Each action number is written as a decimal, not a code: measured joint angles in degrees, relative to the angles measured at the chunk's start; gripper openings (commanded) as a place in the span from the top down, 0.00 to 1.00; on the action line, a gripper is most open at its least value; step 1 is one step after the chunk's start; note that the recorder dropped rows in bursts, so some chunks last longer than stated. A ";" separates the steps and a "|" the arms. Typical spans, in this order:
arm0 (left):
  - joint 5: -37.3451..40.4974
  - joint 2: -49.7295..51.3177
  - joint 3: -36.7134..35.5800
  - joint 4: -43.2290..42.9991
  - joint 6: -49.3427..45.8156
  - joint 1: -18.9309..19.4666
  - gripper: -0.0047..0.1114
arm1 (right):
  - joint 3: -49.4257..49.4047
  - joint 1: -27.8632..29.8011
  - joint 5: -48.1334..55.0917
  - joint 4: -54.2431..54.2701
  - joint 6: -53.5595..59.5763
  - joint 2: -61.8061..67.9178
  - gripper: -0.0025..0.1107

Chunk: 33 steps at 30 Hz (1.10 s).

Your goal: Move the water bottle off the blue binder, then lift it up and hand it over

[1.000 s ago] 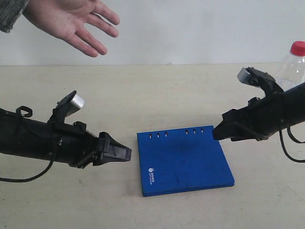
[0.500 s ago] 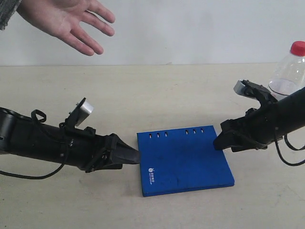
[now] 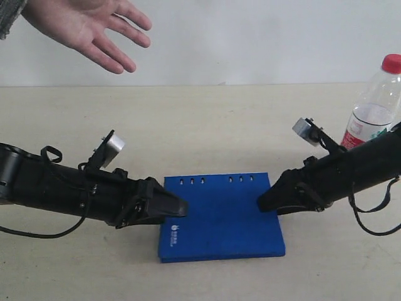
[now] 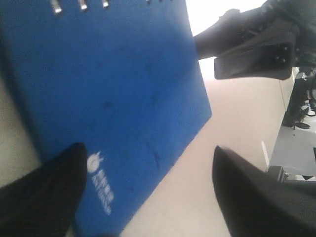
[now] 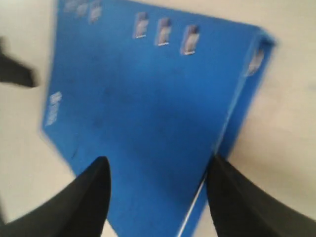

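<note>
The blue binder (image 3: 219, 216) lies flat on the table between both arms. The water bottle (image 3: 374, 103), red-capped, stands upright on the table at the far right, behind the right arm and off the binder. My left gripper (image 3: 178, 207) is open at the binder's left edge by its white logo; its wrist view shows the binder (image 4: 113, 98) between spread fingers (image 4: 44, 192). My right gripper (image 3: 266, 202) is open at the binder's right edge, its fingers (image 5: 237, 197) straddling that edge of the binder (image 5: 148, 108).
A person's open hand (image 3: 88, 28) hovers palm-up at the top left above the table. The beige tabletop (image 3: 207, 125) runs back to a white wall. The right gripper (image 4: 252, 44) shows across the binder in the left wrist view.
The binder has slid left toward my left gripper. My right gripper moved left and down with it, uncovering more of the bottle. The left gripper edged right onto the binder's edge.
</note>
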<state>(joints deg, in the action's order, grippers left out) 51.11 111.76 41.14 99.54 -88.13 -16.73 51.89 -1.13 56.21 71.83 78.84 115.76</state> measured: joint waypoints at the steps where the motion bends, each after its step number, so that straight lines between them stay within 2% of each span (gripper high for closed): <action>1: 0.58 0.00 0.00 0.00 -0.26 0.00 0.39 | -0.13 0.00 2.48 1.15 1.82 0.26 0.51; 3: 2.52 0.00 0.00 0.10 -1.59 0.00 0.39 | -0.24 0.00 8.22 3.85 4.55 0.30 0.51; 6: 6.07 0.00 0.00 0.19 -3.32 0.00 0.39 | -0.24 0.00 11.59 7.41 6.62 0.30 0.52; 14: 13.72 0.00 0.00 0.19 -5.75 0.00 0.39 | -0.24 -0.34 11.70 8.09 6.81 0.30 0.52; 23: 14.97 0.00 0.00 0.19 -6.97 0.00 0.39 | -0.32 -5.03 11.28 8.30 7.51 0.30 0.52; 28: 15.06 0.00 0.00 0.19 -6.97 0.00 0.39 | -0.32 -5.56 11.03 8.30 7.49 0.30 0.52; 33: 15.20 0.00 0.00 0.19 -7.11 0.00 0.39 | -0.32 -6.81 10.54 10.17 3.34 0.85 0.52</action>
<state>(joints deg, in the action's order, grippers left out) 66.31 111.76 41.14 99.73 -95.24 -16.73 51.57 -7.94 66.75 82.00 82.18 116.60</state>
